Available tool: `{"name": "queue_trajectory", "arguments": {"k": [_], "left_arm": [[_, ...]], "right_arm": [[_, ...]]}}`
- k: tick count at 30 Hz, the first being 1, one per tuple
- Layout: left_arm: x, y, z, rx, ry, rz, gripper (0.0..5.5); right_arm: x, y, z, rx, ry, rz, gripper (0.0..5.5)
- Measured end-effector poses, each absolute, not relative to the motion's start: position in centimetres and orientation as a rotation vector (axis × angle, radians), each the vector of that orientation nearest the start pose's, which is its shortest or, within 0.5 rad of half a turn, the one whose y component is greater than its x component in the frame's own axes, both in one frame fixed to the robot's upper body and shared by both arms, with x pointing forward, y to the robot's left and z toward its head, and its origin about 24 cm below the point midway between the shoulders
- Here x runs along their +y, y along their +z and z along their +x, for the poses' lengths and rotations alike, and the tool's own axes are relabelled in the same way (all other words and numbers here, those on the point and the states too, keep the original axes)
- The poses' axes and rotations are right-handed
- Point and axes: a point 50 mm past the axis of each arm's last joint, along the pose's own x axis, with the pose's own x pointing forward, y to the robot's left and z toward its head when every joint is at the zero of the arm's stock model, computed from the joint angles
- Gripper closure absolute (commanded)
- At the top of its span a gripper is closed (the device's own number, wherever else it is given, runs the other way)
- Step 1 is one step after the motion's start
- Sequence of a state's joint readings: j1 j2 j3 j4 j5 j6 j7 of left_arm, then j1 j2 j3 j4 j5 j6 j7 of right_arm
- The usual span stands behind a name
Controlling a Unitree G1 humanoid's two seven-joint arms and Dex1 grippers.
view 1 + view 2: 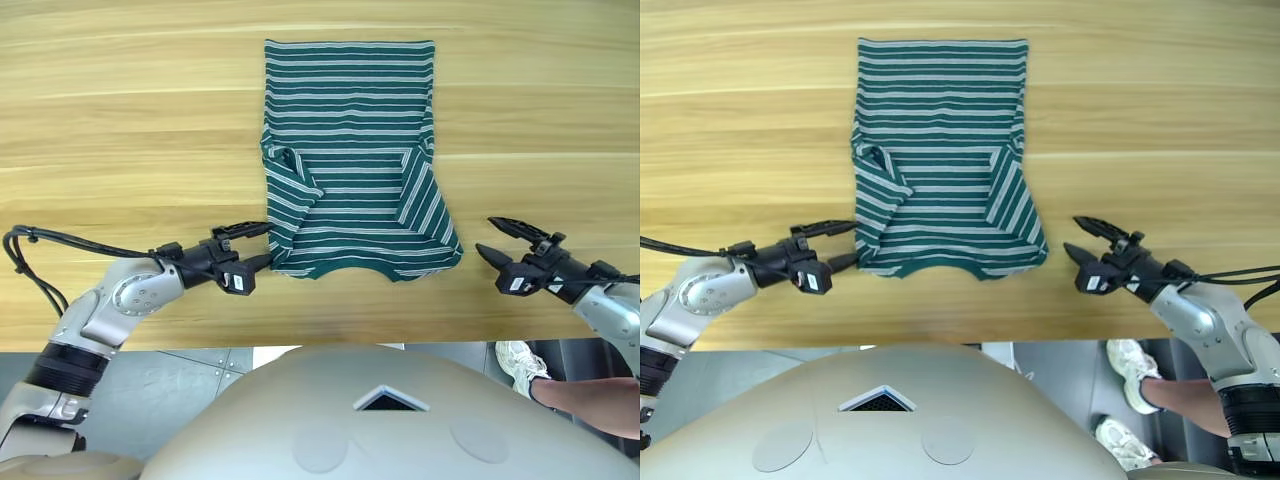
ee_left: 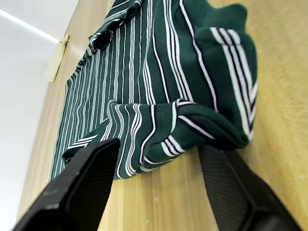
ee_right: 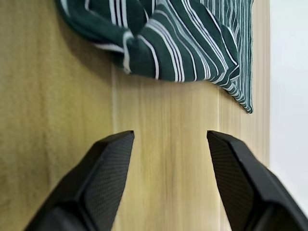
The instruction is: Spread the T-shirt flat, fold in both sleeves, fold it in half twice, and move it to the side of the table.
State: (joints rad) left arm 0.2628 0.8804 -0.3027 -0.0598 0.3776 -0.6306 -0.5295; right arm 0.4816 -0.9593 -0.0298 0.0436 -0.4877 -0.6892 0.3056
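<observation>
T-shirt (image 1: 350, 150) lies mid-worktop (image 1: 120, 120), striped green, collar end toward the robot, hem at the far side. Both sleeves look folded in: left sleeve (image 1: 290, 185) and right sleeve (image 1: 420, 195) lie angled over the body, a bit bunchy.

Left gripper (image 1: 268, 243) is at the near-left shirt corner, fingers spread wide with the bunched corner between them, nothing clamped. Right gripper (image 1: 486, 235) sits on bare wood near the near-right corner but apart from it, fingers wide open, holding nothing.

Step, by my read: sleeves done, first half-fold being set up. Next move likely needs the right one to close the gap to its corner, both to pinch all layers low at the wood, then lift together and carry the near edge to the hem, keeping the sleeves tucked.
</observation>
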Motion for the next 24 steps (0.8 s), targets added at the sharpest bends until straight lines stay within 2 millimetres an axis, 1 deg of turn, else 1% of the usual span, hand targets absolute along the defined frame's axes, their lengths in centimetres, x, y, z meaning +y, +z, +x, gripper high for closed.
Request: {"name": "queue_trajectory", "arguments": {"k": [5,7,11,12,14,19,24], "left_arm": [[19.3,2.4,14.5,-0.021,-1.291,1.070,2.49],[19.1,2.3,14.2,-0.032,-1.310,1.063,2.77],[19.1,2.1,13.8,-0.025,-1.340,1.065,3.51],[19.1,2.0,13.8,-0.022,-1.345,1.064,3.81],[19.1,1.9,13.7,-0.017,-1.356,1.062,4.02],[19.2,1.6,13.4,-0.008,-1.375,1.059,4.93],[19.0,1.7,13.6,-0.016,-1.412,1.075,5.32]], "right_arm": [[-27.3,3.7,13.5,0.116,0.938,-1.273,2.68],[-26.9,3.7,13.6,0.102,0.952,-1.268,2.64],[-26.5,3.6,13.7,0.085,0.972,-1.263,2.64],[-26.4,3.6,13.7,0.079,0.981,-1.261,2.64],[-26.2,3.6,13.7,0.072,0.992,-1.259,2.64],[-26.0,3.7,13.5,0.067,1.006,-1.257,2.64],[-25.9,3.6,13.6,0.059,1.014,-1.255,2.64]]}}
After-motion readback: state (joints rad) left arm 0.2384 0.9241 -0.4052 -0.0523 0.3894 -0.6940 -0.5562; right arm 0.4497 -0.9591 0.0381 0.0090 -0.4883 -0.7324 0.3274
